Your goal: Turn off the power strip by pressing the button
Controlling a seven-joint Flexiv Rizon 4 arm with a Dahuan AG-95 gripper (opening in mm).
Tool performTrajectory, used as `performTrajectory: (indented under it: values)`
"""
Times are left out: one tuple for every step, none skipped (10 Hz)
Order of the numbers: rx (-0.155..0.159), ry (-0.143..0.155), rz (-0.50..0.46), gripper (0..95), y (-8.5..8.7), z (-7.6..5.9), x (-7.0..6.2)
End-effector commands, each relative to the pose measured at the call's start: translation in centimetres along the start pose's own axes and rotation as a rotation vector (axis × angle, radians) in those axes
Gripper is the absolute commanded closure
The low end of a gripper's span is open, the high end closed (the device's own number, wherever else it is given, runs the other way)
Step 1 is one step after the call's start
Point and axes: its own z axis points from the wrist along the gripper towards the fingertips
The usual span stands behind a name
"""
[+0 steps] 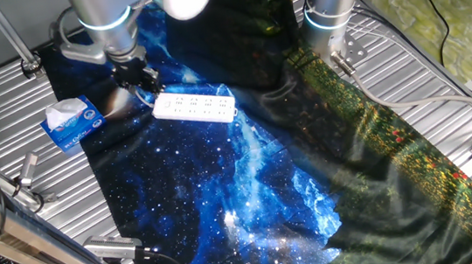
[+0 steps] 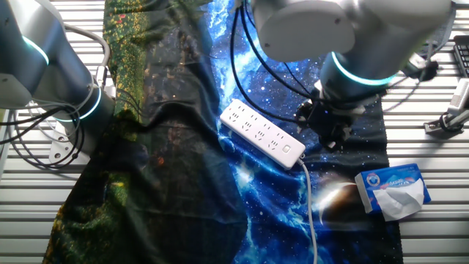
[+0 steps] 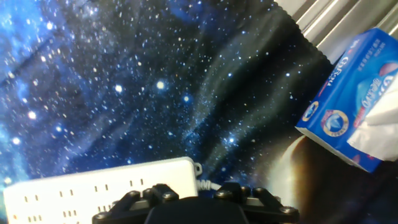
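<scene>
White plastic with rows of dark socket holes, the power strip (image 1: 194, 106) lies flat on the starry blue cloth (image 1: 225, 195). To its left we see the gripper (image 1: 136, 76) hovering, its fingers' state unclear, then a blue tissue pack (image 1: 72, 124) farther left on the edge of the cloth.

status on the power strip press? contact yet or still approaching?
Done: the gripper is positioned beside the cord end of the power strip, on the galaxy cloth. In hand: hovering near that end; the hand view shows the strip's corner just ahead of the fingers. Left: the press itself. No view shows contact, and the button's state is unreadable.
</scene>
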Motion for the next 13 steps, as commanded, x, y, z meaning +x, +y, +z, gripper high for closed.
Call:
performTrajectory:
  values:
    - [0.053, 0.068, 0.030, 38.0, -0.17, 0.04, -0.04]
    - [0.062, 0.079, 0.041, 38.0, -0.17, 0.04, -0.04]
    - [0.063, 0.080, 0.053, 38.0, -0.17, 0.04, -0.04]
    - [0.062, 0.079, 0.054, 38.0, -0.17, 0.04, -0.04]
    - [0.062, 0.080, 0.050, 38.0, -0.17, 0.04, -0.04]
    - [0.062, 0.082, 0.055, 38.0, -0.17, 0.04, -0.04]
    - [0.061, 0.076, 0.060, 38.0, -0.17, 0.04, -0.04]
    - [0.061, 0.074, 0.062, 38.0, -0.17, 0.04, -0.04]
    - [0.061, 0.072, 0.062, 38.0, -0.17, 0.04, -0.04]
    - [0.056, 0.067, 0.052, 38.0, -0.21, 0.06, 0.01]
    - [0.053, 0.064, 0.047, 38.0, -0.35, 0.21, 0.20]
    - [0.051, 0.062, 0.046, 38.0, -0.42, 0.38, 0.40]
    - [0.050, 0.060, 0.047, 38.0, -0.41, 0.75, 0.67]
